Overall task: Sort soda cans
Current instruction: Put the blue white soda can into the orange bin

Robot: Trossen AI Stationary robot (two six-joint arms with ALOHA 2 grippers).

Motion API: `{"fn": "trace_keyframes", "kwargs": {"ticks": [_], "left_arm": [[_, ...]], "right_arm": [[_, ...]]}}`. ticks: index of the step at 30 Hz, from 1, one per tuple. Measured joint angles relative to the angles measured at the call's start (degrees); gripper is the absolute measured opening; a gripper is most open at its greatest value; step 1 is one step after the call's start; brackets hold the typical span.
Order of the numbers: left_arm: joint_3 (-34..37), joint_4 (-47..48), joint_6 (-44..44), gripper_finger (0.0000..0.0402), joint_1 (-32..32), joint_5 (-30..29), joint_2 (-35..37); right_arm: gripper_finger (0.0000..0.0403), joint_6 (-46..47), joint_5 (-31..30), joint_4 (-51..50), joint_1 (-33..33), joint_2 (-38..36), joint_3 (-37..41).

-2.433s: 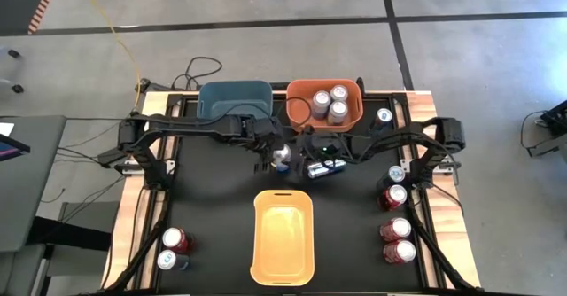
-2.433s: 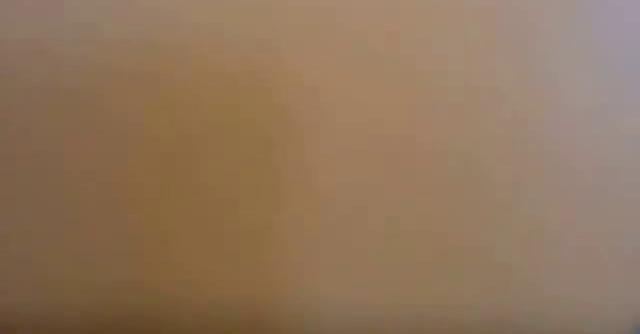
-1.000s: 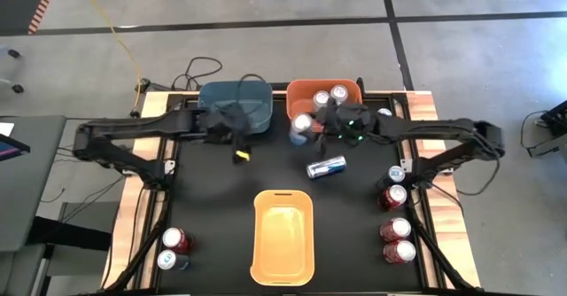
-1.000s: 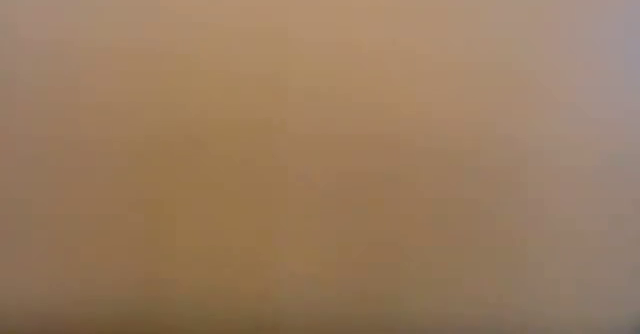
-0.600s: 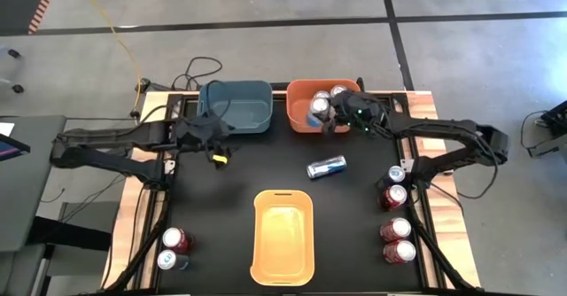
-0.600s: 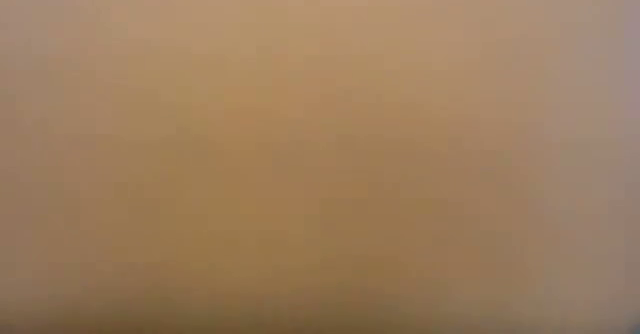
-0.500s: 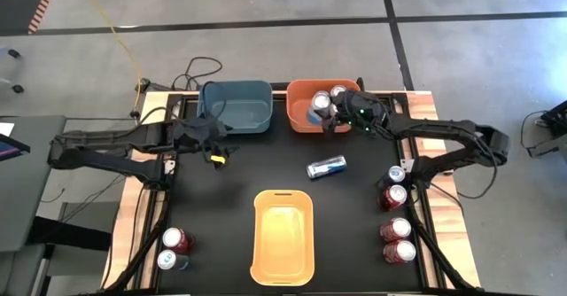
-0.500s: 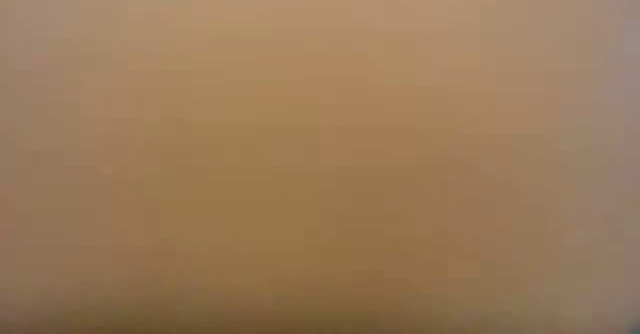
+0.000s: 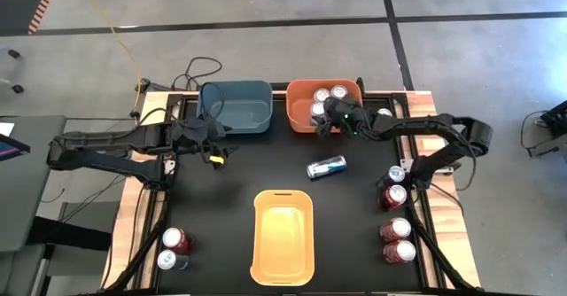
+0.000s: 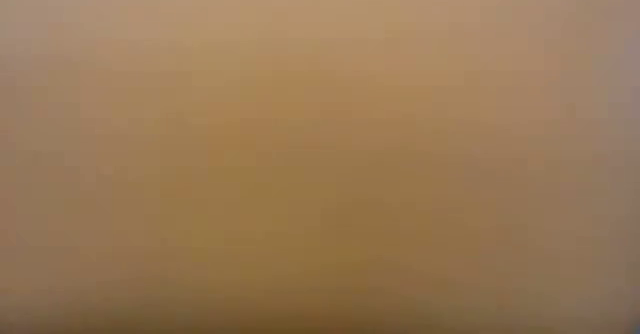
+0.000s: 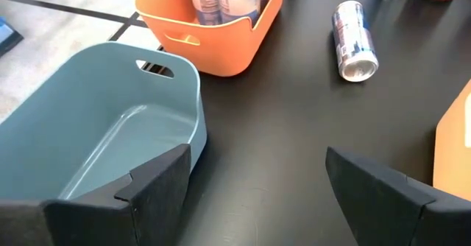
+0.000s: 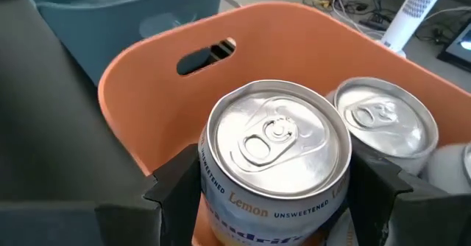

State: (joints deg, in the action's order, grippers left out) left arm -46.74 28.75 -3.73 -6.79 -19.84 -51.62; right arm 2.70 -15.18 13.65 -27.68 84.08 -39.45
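1. While our right gripper (image 9: 324, 121) hangs at the near edge of the orange bin (image 9: 295, 119), its fingers (image 12: 173, 183) stand on either side of a silver lemon can (image 12: 276, 157) that sits upright inside the bin; we cannot tell whether they press it or have let go.
2. Just beside that can, in the same bin, we see two more silver-topped cans (image 9: 337, 93).
3. Our left gripper (image 9: 215, 153) hovers over the black table (image 9: 239, 185), just in front of the blue bin (image 9: 235, 105), with its fingers (image 11: 158, 183) spread wide and nothing between them.
4. Near the table's middle, a blue can (image 9: 326, 167) lies on its side, between the orange bin and the yellow bin (image 9: 283, 237).
5. Along the right edge we count several upright cans, mostly red ones (image 9: 393, 230).
6. At the near left corner a red can (image 9: 175, 238) and a blue can (image 9: 167, 260) stand touching.
7. Our low camera shows only a tan blur.
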Motion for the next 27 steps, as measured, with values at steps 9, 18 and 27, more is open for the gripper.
{"fn": "trace_keyframes", "kwargs": {"ticks": [9,18,27], "left_arm": [[0.0,0.4,-0.2,0.0308,0.0,0.0,0.0],[0.0,0.5,-0.3,0.0308,0.0,0.0,0.0],[0.0,0.5,-0.5,0.0308,0.0,-0.1,0.0]], "right_arm": [[0.0261,0.0,-2.2,-2.1,-0.5,0.4,0.1],[0.0333,-1.8,-2.0,-5.1,0.6,-2.2,0.3],[0.0396,2.2,-1.7,-7.6,-1.5,-5.6,0.5]]}}
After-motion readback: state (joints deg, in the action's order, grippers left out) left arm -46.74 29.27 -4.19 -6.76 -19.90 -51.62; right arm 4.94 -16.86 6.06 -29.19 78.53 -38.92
